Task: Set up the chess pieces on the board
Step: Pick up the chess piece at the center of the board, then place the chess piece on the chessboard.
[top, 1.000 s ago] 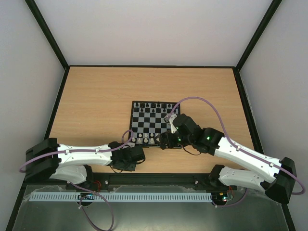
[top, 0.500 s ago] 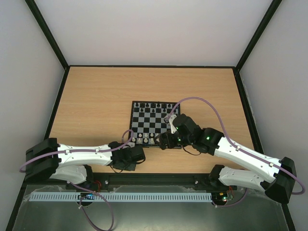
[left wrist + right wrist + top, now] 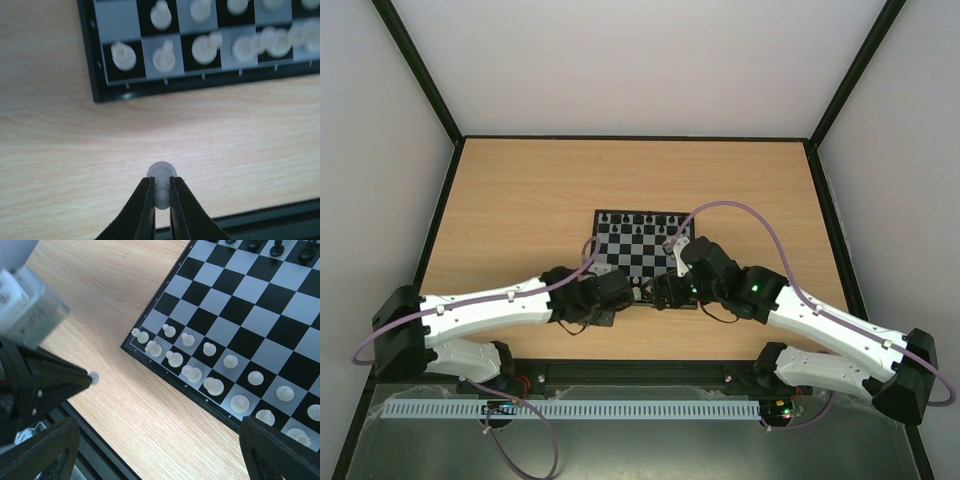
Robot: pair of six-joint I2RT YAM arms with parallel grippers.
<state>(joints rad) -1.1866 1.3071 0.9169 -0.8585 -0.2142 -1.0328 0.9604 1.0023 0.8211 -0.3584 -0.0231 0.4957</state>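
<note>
My left gripper [image 3: 161, 181] is shut on a small white chess piece [image 3: 161, 172], held above the wooden table just short of the board [image 3: 200, 82]. In the right wrist view that piece [image 3: 93, 378] shows at the tip of the left fingers [image 3: 70, 382], off the board's near left corner. Several white chess pieces [image 3: 192, 372] stand in the two near rows of the board [image 3: 260, 320]. My right gripper [image 3: 160, 440] is open over the board's near edge, with nothing between its fingers. From above, both grippers [image 3: 618, 292] [image 3: 660, 292] meet at the board's near edge [image 3: 638, 255].
Black pieces [image 3: 640, 220] line the board's far rows. The table's black front rail [image 3: 260, 220] runs just behind the left fingers. Pale walls border the table on three sides.
The left arm has swung forward and right from the table's front edge toward the board's near left corner. The right arm has stayed in place.
</note>
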